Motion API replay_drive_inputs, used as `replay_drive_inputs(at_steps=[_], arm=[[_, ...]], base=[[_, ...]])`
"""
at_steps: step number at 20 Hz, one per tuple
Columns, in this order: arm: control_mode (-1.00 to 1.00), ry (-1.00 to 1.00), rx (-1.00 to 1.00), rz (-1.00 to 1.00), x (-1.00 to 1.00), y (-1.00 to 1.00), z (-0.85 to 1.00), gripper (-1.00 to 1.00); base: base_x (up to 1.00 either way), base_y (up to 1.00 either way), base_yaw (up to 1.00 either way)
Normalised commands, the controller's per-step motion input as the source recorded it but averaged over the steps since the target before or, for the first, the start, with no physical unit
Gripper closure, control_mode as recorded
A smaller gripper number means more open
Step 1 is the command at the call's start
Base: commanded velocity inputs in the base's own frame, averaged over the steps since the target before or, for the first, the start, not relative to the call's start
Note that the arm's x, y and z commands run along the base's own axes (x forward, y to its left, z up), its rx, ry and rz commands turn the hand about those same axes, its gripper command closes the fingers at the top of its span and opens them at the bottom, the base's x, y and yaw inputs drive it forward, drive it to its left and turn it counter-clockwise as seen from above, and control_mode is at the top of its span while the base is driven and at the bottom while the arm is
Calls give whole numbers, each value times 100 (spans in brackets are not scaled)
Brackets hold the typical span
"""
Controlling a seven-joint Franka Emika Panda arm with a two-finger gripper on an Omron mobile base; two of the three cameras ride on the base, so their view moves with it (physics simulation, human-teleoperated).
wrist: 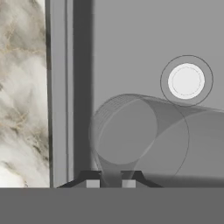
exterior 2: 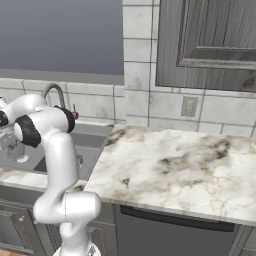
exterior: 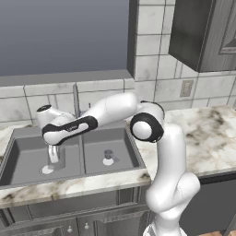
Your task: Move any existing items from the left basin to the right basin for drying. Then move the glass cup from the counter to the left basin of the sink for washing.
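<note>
My gripper (exterior: 53,148) hangs low inside the left basin (exterior: 25,156) of the grey sink, shut on the glass cup (exterior: 54,157). The cup is a pale translucent tumbler, just above the basin's round pale drain (exterior: 47,170). In the hand view the two finger tips (wrist: 92,183) pinch the wall of the glass cup (wrist: 131,135), whose body tilts over the basin floor, with the drain (wrist: 186,81) beyond it. A small dark grey stubby piece (exterior: 108,155) stands on the drain of the right basin (exterior: 124,150).
The thin upright faucet (exterior: 76,99) rises behind the divider between the basins, close to my forearm. The marble counter (exterior: 207,133) stretches to the right of the sink. A dark wall cabinet (exterior 2: 210,40) hangs above the counter (exterior 2: 170,165).
</note>
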Motion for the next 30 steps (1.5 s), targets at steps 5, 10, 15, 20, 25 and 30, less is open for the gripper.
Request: replay_drive_inputs(at_steps=[5,10,15,20,25,30], arm=[[-100,0,0,-4,20,0,-41,100],[-100,-3,-3,-2,10,1,-50,100],[-100,-7,-3,-4,17,4,-27,100],[-100,-6,-3,-6,29,7,-12,100],[-100,-3,0,-4,32,9,-21,100],[-100,0,0,-2,27,9,-32,100]], base=[[0,0,0],[0,0,0],[0,0,0],[0,0,0],[0,0,0],[0,0,0]])
